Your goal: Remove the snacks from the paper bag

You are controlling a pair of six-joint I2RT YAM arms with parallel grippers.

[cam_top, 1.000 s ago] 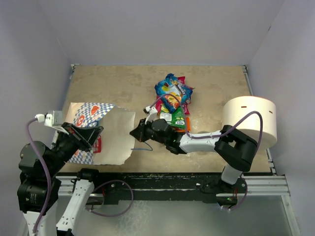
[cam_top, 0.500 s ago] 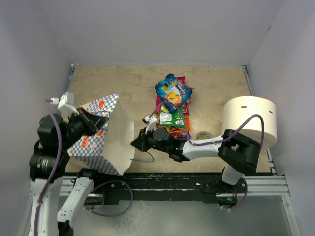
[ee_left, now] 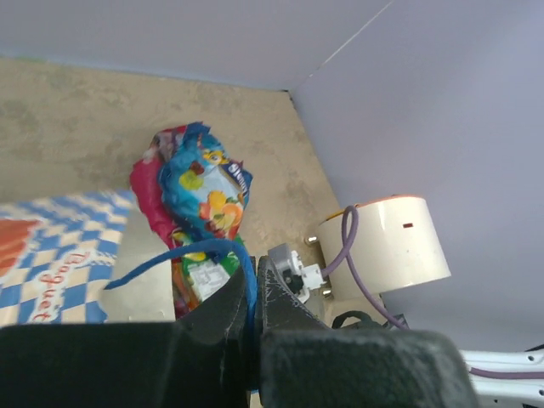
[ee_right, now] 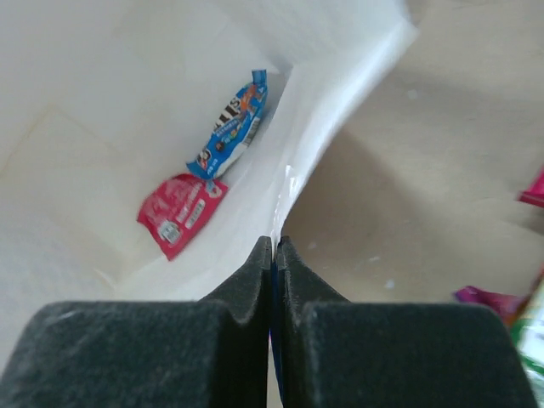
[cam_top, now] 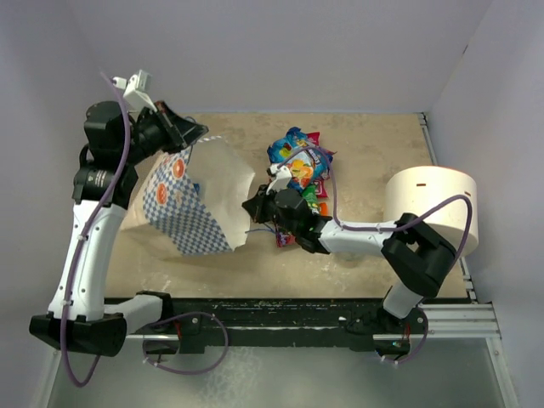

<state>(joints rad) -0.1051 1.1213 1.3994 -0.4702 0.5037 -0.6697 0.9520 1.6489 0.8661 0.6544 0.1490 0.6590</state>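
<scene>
The left pincer (ee_left: 255, 276) is closed tight, its two dark fingers pressed together on the thin blue cord handle (ee_left: 200, 248) of the paper bag (cam_top: 183, 212). The cord loops out from between the fingers to the left. In the top view this arm is raised high over the left side of the desk (cam_top: 374, 144), and the bag hangs from it at a tilt. Its checkered side faces down and left, and its white inside is turned towards the right arm. The pictures do not show whether the bag's lower corner touches the desk.

The right pincer (ee_right: 274, 251) is also fully closed. It pinches the thin white rim of the bag's mouth, with the paper edge running up from between the fingertips. This arm reaches in low from the right, across the middle of the desk.

Two snacks lie inside the bag against its white wall: a blue packet (ee_right: 235, 126) higher up and a red packet (ee_right: 180, 212) just below it, touching each other end to end.

The other snacks lie in a pile (cam_top: 297, 161) on the desk just beyond the right arm, outside the bag, with a blue-and-yellow packet over a red-pink one. A big white cylinder (cam_top: 429, 204) stands at the right edge of the desk.
</scene>
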